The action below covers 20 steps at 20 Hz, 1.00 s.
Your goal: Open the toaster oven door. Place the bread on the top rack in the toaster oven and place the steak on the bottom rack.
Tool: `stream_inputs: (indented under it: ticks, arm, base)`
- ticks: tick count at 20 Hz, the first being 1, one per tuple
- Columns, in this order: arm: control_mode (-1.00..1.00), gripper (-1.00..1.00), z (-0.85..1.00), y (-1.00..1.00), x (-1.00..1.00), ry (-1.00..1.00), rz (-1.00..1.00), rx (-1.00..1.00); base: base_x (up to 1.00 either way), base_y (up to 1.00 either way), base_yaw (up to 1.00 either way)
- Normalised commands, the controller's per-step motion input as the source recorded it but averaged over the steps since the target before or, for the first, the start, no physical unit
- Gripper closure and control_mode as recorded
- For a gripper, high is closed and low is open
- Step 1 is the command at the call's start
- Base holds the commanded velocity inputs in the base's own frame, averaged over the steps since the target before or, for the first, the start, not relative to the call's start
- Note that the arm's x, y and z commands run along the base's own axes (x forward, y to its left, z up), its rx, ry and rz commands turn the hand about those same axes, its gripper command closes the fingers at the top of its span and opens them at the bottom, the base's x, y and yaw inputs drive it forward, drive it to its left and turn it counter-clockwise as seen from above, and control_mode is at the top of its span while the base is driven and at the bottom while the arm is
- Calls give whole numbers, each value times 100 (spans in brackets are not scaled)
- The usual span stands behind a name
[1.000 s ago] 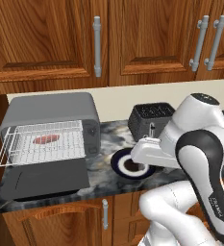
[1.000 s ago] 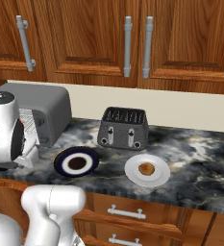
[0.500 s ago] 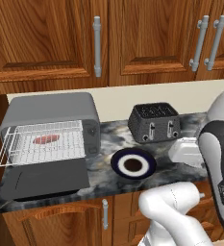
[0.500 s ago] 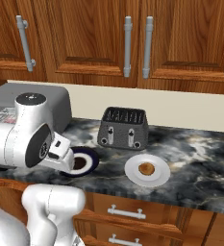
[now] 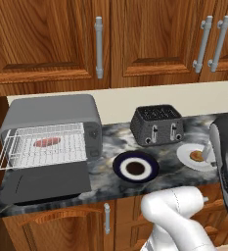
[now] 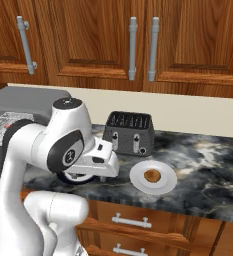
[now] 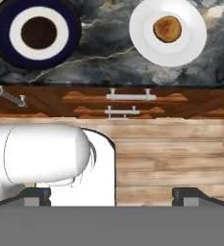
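The toaster oven stands at the counter's left end, and the toaster oven door lies folded down flat in front of it. The steak rests among the white wire racks; which rack carries it I cannot tell. The bread sits on a white plate, also seen as the bread right of my hand. My gripper hangs open and empty over the counter's front edge, looking down, with the bread ahead and to the right. Both fingertips are far apart.
A navy-rimmed plate with a dark centre lies mid-counter. A black four-slot toaster stands behind it by the wall. Wooden wall cabinets hang above, and drawers run below the marble edge. My arm blocks part of the oven.
My arm has swung right, from above the navy plate toward the white plate with the bread. The jaws stayed open. Nothing on the counter moved.
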Motion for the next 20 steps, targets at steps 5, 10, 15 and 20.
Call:
stream_inputs:
  ticks: [5,10,15,20]
  arm:
    - [-100,-100,-22,-97,54,-2,8,-9]
    - [-100,-100,-25,-77,43,-13,5,0]
    - [-100,-100,-46,-39,78,-6,0,0]
    - [-100,-100,-42,-7,95,0,0,0]
  base:
    - [0,0,0]
    - [0,0,0]
    - [0,0,0]
    - [0,0,0]
